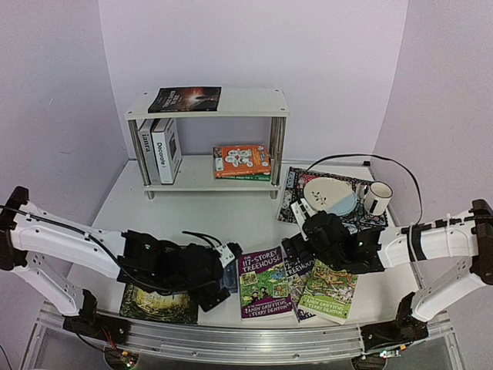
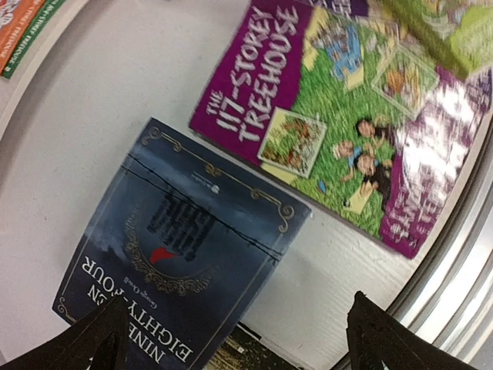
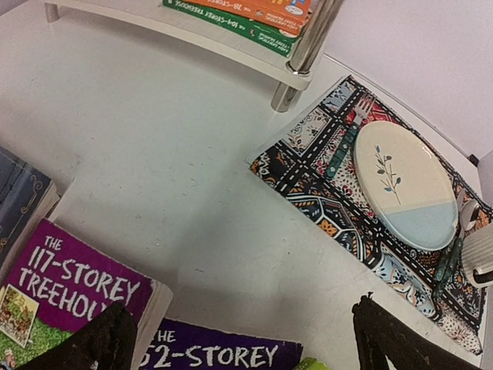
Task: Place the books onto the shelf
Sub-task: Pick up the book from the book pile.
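You have the left gripper (image 2: 237, 308) spread as wide as it goes, with nothing between its fingers (image 2: 96, 339). It hangs over the dark blue Nineteen Eighty-Four (image 2: 185, 254), which lies flat on the table (image 1: 208, 212) well in front of the shelf (image 1: 254, 102). Your right gripper (image 3: 243, 308) is just as wide apart and empty, in front of the shelf's right end, above the edges of the 117-Storey Treehouse (image 3: 69, 289) and the purple 52-Storey book (image 3: 219, 356). A green-covered paperback (image 1: 329, 291) partly overlaps the 52-Storey book on the side away from the shelf. Another book with a dark forest cover (image 1: 158, 305) lies under your left arm, in front of the shelf's left end. On the shelf's top board a dark-covered book (image 1: 185, 99) lies flat. On its lower board two white hardbacks (image 1: 160, 150) stand upright at the left end, and an orange paperback (image 1: 241, 159) lies on a green paperback (image 3: 231, 25) at the right end. Just beside the shelf's right front post lies a patterned mat (image 3: 308, 181) carrying a plate (image 3: 404, 185), a fork (image 3: 345, 146) and a mug (image 1: 377, 198).
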Tool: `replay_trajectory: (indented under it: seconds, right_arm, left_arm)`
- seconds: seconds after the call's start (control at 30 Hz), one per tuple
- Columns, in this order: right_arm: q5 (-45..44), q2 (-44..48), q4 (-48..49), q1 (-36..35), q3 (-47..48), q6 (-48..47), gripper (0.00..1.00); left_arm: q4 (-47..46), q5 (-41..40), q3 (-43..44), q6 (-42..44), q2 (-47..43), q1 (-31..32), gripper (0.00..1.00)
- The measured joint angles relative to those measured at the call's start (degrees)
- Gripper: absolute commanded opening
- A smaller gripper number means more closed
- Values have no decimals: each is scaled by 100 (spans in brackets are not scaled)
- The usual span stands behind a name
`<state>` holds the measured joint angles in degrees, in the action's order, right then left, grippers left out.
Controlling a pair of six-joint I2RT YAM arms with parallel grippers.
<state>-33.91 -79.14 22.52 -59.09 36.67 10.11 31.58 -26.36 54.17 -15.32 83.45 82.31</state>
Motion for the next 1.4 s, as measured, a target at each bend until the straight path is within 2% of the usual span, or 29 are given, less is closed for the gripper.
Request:
replay_trajectory:
  seconds: [0.23, 0.43, 0.63, 0.8, 0.93, 1.13, 1.4]
  right_arm:
    - [-7, 276, 354, 235, -389, 153, 98]
    - [-45, 781, 456, 366, -664, 310, 98]
    - [-68, 878, 549, 422, -689, 361, 98]
    - [-70, 886, 565, 433, -713, 412, 98]
    - [-87, 938, 578, 441, -722, 430, 98]
    - [-125, 987, 584, 455, -722, 430, 98]
    - [-125, 987, 582, 496, -722, 430, 98]
  left_arm:
    - [612, -238, 26, 255, 669, 240, 99]
    - [805, -439, 186, 380, 1088, 233, 95]
    - [837, -530, 418, 488, 1724, 233, 94]
    - [898, -784, 607, 494, 2055, 233, 86]
    - [921, -1118, 755, 467, 2297, 234, 74]
    - [1219, -1639, 923, 248, 2741, 238, 37]
    - [1928, -1942, 1388, 105, 2941, 248, 9]
